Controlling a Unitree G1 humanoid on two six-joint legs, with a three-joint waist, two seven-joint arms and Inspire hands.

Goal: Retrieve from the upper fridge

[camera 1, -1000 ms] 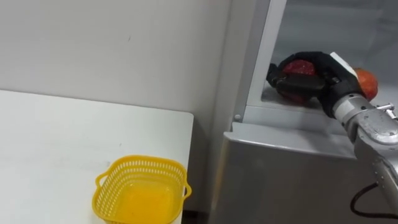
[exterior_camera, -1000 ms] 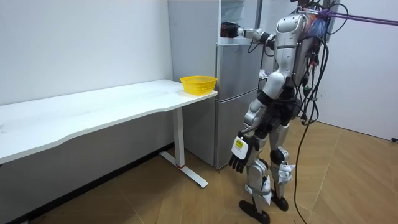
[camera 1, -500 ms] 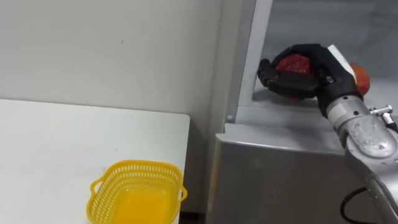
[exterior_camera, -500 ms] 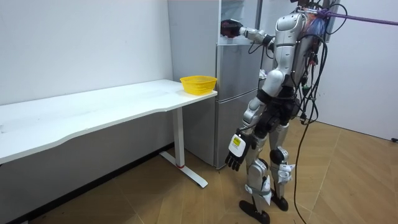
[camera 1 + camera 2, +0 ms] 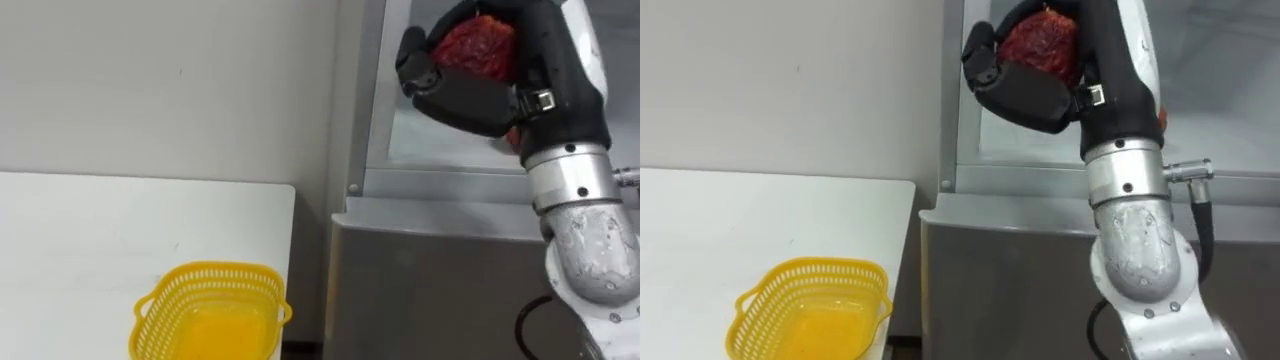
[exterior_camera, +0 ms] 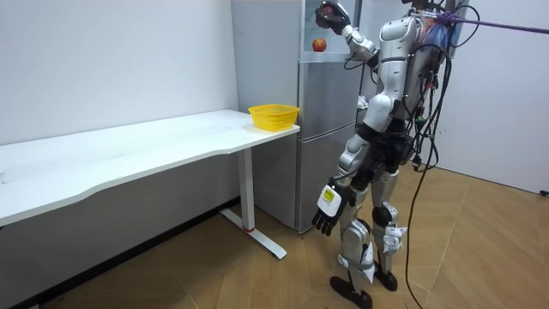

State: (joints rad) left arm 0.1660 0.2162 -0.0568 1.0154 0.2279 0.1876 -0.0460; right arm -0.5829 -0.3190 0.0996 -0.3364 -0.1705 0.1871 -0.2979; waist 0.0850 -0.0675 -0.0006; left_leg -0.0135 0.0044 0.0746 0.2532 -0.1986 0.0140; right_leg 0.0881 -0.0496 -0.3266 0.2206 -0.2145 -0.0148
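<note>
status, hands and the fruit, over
Right hand shut on red fruit, held high at upper fridge. Left hand open by thigh. Second fruit on shelf; nothing blocking.

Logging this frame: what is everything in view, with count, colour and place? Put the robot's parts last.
red fruit: 1, dark red, held in the right hand in front of the fridge's upper compartment
orange fruit: 1, orange-red, inside the upper compartment
basket: 1, yellow, on the table's corner nearest the fridge
table: 1, white, along the wall beside the fridge
fridge: 1, silver-grey, directly before the robot
floor: 1, brown wood, under table and robot
right hand: 1, black, up at the upper compartment, fingers curled round the red fruit
left hand: 1, black, hanging by the robot's thigh, fingers relaxed, holding nothing
</note>
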